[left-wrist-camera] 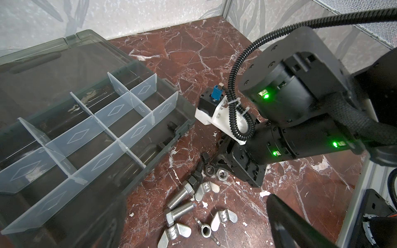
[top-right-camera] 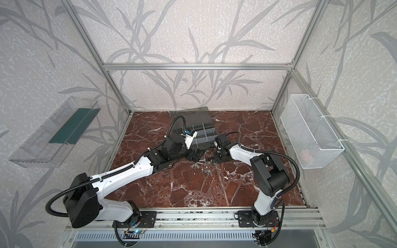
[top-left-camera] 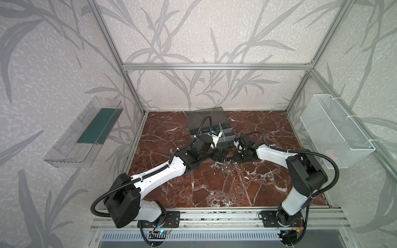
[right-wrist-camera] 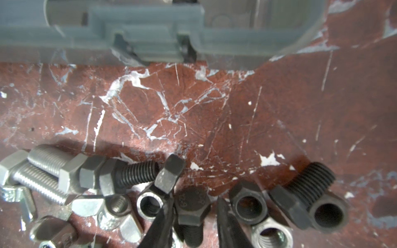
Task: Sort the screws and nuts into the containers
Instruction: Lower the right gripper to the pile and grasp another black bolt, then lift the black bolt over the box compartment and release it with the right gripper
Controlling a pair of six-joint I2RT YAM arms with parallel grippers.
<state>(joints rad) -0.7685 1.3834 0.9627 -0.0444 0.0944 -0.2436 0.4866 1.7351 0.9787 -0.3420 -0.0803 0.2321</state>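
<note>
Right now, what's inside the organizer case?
Two black bolts lie in an end compartment of the organizer case. The other compartments look empty, though dividers and blur hide parts of their floors.

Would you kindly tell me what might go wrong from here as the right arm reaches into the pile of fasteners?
1. The right end effector straddles a black bolt, with a silver nut and a black nut crowding its fingers; closing may pinch or scatter them.
2. The left end effector hangs open beside the same pile, so the arms may collide.
</note>
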